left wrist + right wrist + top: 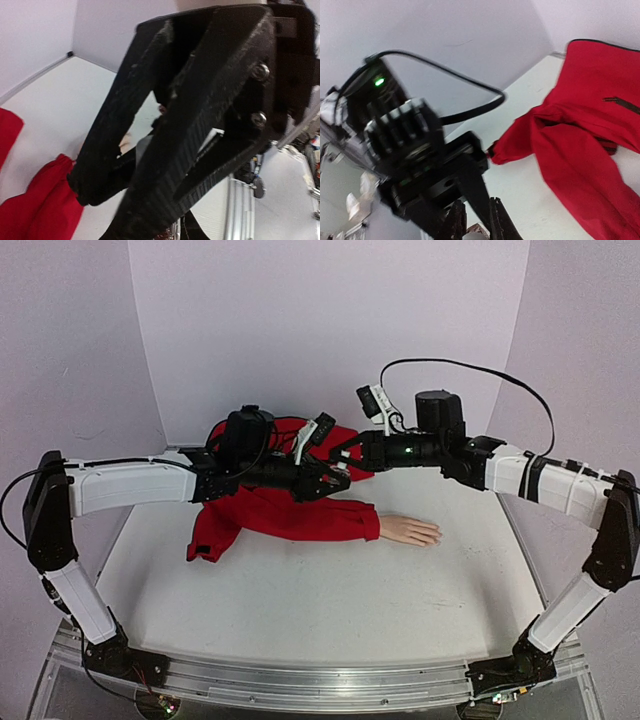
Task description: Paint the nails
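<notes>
Across the table [300, 590] the nails [434, 533] seemingly point right; left gripper [337, 480], right gripper [343, 454] pressed together.

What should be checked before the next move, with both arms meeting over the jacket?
1. Hand lies flat on the table, clear of both arms: ok.
2. Nails clear enough to aim at: cannot tell, too small.
3. Left gripper shut: ok.
4. Right gripper shut: ok.
5. What either gripper holds: cannot tell.
6. Grippers near the hand: not ok, both are over the jacket.
</notes>
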Controlling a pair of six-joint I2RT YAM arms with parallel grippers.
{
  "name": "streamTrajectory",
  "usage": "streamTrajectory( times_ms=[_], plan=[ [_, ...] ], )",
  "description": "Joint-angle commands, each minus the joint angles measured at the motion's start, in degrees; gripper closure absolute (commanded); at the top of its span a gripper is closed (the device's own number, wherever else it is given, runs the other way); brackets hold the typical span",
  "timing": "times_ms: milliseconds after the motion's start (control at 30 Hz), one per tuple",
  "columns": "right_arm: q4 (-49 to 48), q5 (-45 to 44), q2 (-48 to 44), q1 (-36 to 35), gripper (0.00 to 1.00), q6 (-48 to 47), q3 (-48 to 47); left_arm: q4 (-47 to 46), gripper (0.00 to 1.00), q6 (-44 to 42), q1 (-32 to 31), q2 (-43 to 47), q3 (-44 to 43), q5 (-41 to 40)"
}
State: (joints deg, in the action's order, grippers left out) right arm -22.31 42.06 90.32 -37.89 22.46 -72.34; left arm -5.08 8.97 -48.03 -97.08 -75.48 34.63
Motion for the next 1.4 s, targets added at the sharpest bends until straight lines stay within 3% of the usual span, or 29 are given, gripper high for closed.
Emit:
streamTrajectory(
  times_ms=[0,67,100,167,300,467,567,767,900,1000,1133,1267,1367],
  plan=[
    [9.0,-30.7,-1.7,-8.4,1.0,1.1,-0.3,-5.4,1.0,-5.2,1.5,3.1,-2.2,-31.1],
    [14.6,-52.7,0.0,-14.9,1.0,4.0,-3.4,-5.5,1.0,-6.4,1.3,2.2,-3.1,-34.0],
    [16.5,-59.1,0.8,-17.9,1.0,6.8,-4.5,-5.6,1.0,-6.3,1.4,2.0,-3.3,-36.3],
    [16.8,-62.9,1.6,-20.0,1.0,10.4,-4.9,-6.1,1.0,-5.7,1.4,1.7,-3.1,-37.8],
    [16.0,-63.4,1.0,-20.6,1.0,8.2,-5.5,-6.4,1.0,-5.4,1.3,2.1,-1.7,-35.0],
    [11.0,-51.5,-1.1,-17.9,0.98,1.7,-5.1,-6.3,1.0,-6.5,1.3,3.7,1.9,-26.3],
    [11.0,-41.1,-1.6,-13.4,0.71,0.3,-5.7,-6.2,1.0,-6.8,1.4,5.2,4.4,-22.0],
    [10.7,-20.7,-4.9,-4.6,0.4,-3.1,-3.5,-5.0,1.0,-7.0,1.7,7.6,6.7,-14.8],
    [9.8,-7.1,-5.9,0.0,0.25,-3.7,-2.3,-4.2,1.0,-5.7,3.0,8.1,6.0,-2.3],
    [9.0,5.3,-4.5,1.7,0.22,-4.3,-3.1,-4.3,1.0,-3.5,3.5,7.1,3.9,11.3],
    [5.1,15.7,-2.9,1.8,0.22,-3.3,-4.1,-4.3,1.0,1.1,3.5,4.1,0.0,24.2],
    [-1.5,22.5,-1.1,1.5,0.29,1.0,-4.0,-4.3,1.0,4.5,3.5,1.4,-3.0,30.3],
    [-3.1,23.4,0.1,1.1,0.43,2.0,-4.2,-4.2,1.0,5.4,3.5,0.6,-4.1,31.9]
  ],
)
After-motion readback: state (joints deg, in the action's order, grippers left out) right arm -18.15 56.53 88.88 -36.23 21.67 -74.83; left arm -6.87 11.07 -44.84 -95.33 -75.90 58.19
